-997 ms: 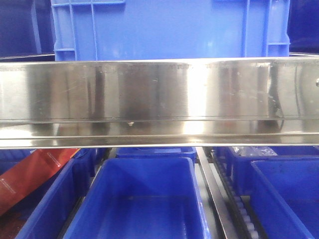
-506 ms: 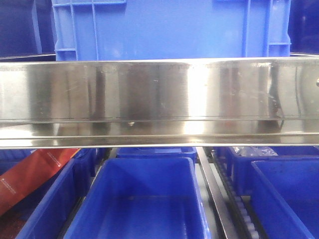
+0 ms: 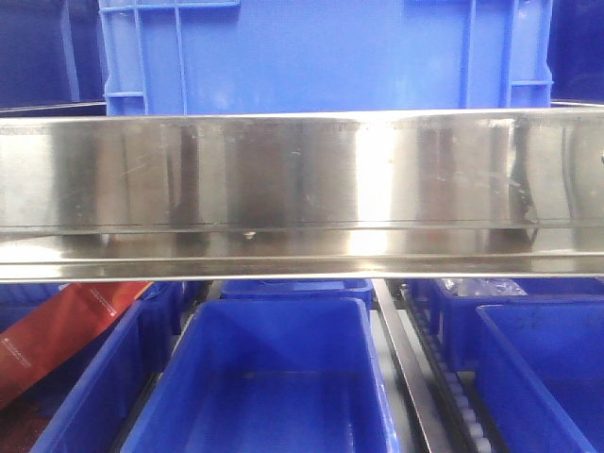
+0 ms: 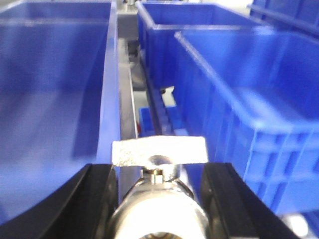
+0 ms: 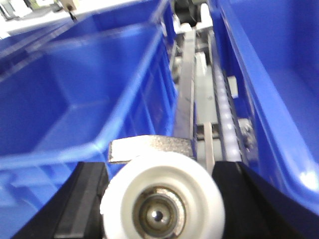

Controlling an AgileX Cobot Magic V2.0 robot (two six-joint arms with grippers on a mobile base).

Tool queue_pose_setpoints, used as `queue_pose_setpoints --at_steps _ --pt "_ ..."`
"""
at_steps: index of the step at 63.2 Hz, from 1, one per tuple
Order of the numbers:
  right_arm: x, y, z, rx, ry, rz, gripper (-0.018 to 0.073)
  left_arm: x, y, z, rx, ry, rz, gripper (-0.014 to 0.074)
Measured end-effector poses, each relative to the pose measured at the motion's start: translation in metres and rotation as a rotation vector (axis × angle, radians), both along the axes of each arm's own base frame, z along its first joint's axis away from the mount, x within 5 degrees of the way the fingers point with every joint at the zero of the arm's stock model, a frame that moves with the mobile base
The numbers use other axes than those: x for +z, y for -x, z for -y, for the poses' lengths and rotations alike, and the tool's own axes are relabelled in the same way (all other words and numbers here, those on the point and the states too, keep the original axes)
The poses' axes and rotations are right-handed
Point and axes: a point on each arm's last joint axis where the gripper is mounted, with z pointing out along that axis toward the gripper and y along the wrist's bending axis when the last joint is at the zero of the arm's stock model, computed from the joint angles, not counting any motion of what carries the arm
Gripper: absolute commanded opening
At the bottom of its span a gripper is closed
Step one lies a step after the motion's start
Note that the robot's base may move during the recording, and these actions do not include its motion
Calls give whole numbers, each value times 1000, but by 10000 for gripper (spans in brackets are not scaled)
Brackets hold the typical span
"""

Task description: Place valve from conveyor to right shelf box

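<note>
Both wrist views show a valve held between black fingers. My left gripper (image 4: pixel 159 172) is shut on a shiny metal valve (image 4: pixel 159 211) whose flat grey handle (image 4: pixel 158 150) points forward, above the gap between blue shelf boxes (image 4: pixel 50 99) (image 4: pixel 249 114). My right gripper (image 5: pixel 160 174) is shut on a second valve (image 5: pixel 162 199) with a white round end cap and a grey handle, above a metal rail between a blue box on the left (image 5: pixel 75 99) and one on the right (image 5: pixel 279 74). The conveyor is out of view. No gripper shows in the front view.
A wide steel shelf beam (image 3: pixel 302 189) crosses the front view, with a large blue crate (image 3: pixel 321 57) above it. Below stand blue boxes (image 3: pixel 274 377) (image 3: pixel 547 368), a roller track (image 3: pixel 462 406) and a red package (image 3: pixel 66 330) at left. A roller track (image 5: pixel 222 109) runs beside the right arm.
The front view has shifted only a hair; the beam, crate and boxes stay in place and no arm enters it.
</note>
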Motion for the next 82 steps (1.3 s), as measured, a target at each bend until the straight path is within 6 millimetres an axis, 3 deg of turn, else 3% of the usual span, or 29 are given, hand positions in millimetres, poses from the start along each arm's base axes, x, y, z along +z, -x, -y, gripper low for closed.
queue_pose_setpoints --at_steps 9,21,39,47,52,62,66,70,78,82 --pt "23 -7 -11 77 28 53 -163 17 -25 8 -67 3 -11 -111" --pt "49 -33 -39 211 47 85 -163 27 -71 27 -168 11 -46 -111" --pt "71 -87 -72 289 50 80 -163 44 -120 105 -421 6 -29 -111" --pt "67 -113 -81 291 36 56 -163 44 -145 142 -485 18 -2 -111" --pt "54 -130 -86 291 33 15 -163 39 -161 162 -509 23 2 -111" --pt "21 -160 -97 303 52 -102 -155 11 -188 192 -542 6 -65 -111" --pt "13 -166 -100 307 58 -132 -92 -3 -198 199 -543 -4 -100 -99" --pt "8 -170 -101 311 62 -152 27 -14 -204 204 -544 -13 -130 -42" --pt "6 -170 -102 314 63 -164 272 -24 -210 207 -544 -23 -155 170" --pt "6 -170 -102 314 63 -164 330 -24 -211 208 -544 -22 -157 261"
